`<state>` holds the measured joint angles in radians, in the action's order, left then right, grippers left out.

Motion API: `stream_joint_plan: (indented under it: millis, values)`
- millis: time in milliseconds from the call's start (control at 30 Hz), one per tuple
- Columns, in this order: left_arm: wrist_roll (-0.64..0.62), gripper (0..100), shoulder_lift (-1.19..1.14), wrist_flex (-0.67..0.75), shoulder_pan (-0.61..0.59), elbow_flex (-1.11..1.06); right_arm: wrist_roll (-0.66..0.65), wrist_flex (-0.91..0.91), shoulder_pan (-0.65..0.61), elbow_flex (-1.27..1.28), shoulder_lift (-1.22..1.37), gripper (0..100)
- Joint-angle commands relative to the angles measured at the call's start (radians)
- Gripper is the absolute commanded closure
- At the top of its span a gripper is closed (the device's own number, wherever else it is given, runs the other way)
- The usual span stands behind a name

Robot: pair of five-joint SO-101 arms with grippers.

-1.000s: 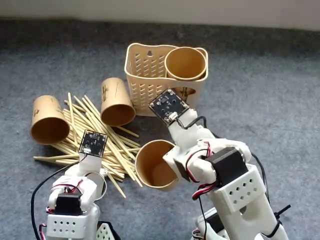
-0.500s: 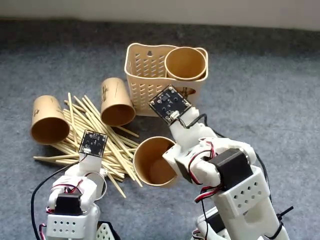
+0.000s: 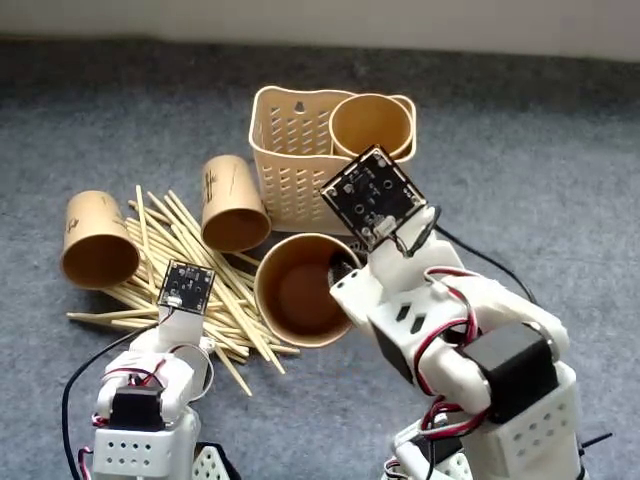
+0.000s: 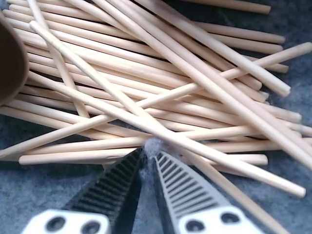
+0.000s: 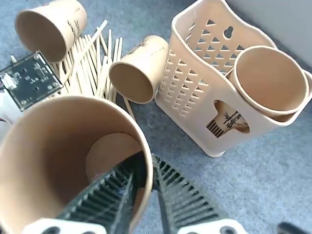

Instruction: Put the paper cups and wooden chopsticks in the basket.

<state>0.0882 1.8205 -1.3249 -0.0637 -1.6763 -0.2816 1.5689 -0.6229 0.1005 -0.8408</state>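
Two grippers differ: the right gripper [image 5: 147, 158] pinches the rim of a brown paper cup [image 5: 53, 146], one jaw inside; just beyond it stands the beige perforated plastic basket [image 5: 195, 73] holding a second brown paper cup [image 5: 270, 80]; the left gripper [image 4: 147, 148], jaws pressed almost together on nothing, points at pale wooden chopsticks [image 4: 161, 83] heaped just ahead on the grey counter [image 4: 29, 195].

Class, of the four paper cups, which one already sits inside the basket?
The upright cup in the basket; two others lie on their sides by the chopsticks, and the right gripper holds the fourth cup.
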Motion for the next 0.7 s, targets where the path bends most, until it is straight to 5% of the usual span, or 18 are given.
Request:
stream_joint_plan:
  millis: [0, 667]
  values:
    - [0.008, 98, 0.015, -0.003, 0.016, -0.019, 0.008, -0.024, -0.007, -0.065, -0.007, 99.2]
    - [0.008, 98, 0.015, -0.003, 0.016, -0.019, 0.012, -0.32, 0.054, -0.077, -0.008, 99.2]
